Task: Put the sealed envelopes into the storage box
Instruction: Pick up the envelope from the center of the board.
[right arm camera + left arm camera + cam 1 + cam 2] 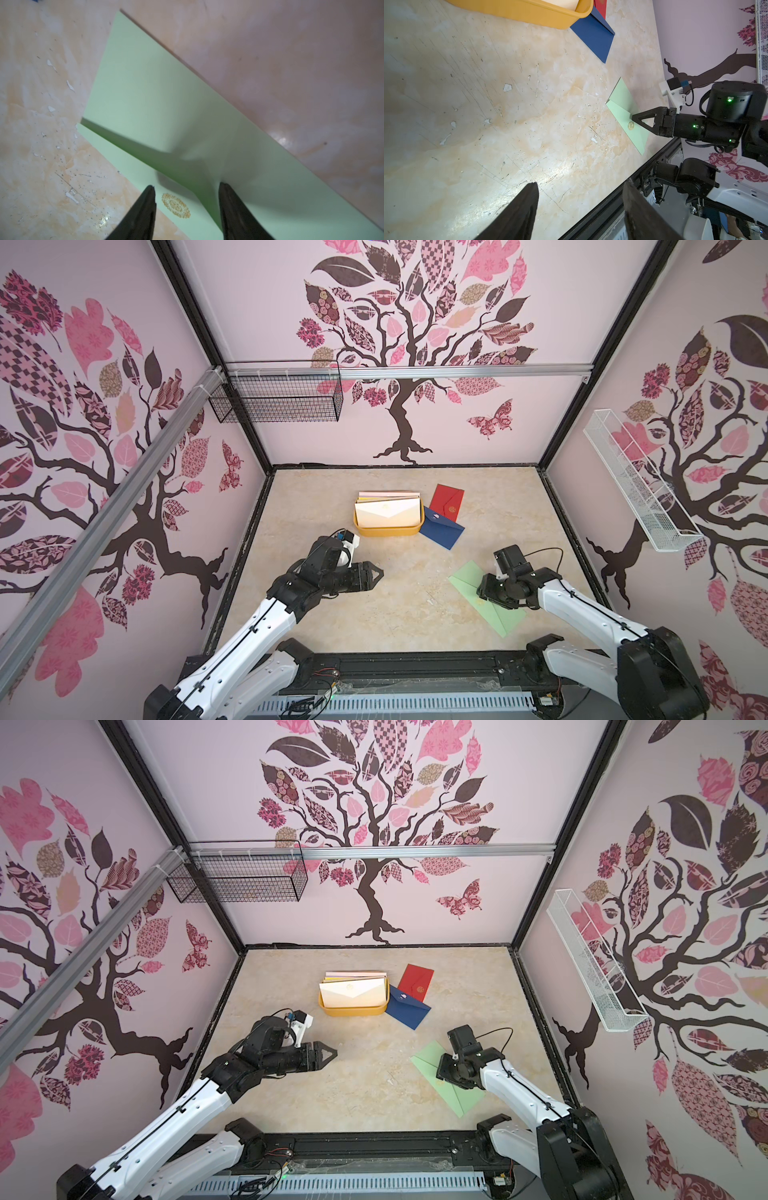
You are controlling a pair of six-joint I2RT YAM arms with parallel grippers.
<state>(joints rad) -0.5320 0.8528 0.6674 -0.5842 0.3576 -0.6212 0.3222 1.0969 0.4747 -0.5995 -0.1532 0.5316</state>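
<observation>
No words, numbers or brand names could be read anywhere. The light green envelope (166, 104), at about 4 o'clock on the tabletop, bore a round gold emblem (176, 205), its pattern illegible. Small emblems on the red envelope (441, 497) and the navy envelope (444, 533) were equally unreadable.

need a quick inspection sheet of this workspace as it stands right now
surface: marble-look tabletop, scratched and chipped
job's things: cream envelope and others upright in the storage box; red envelope, navy envelope, light green envelope flat outside it
clutter: nothing seen
grippers: left gripper open, holding nothing; right gripper open, jaws astride the light green envelope's flap
cables: black cable looped at the right wrist; loose wires on the front rail
surroundings: black wire basket and white mesh tray on tree-patterned walls
</observation>
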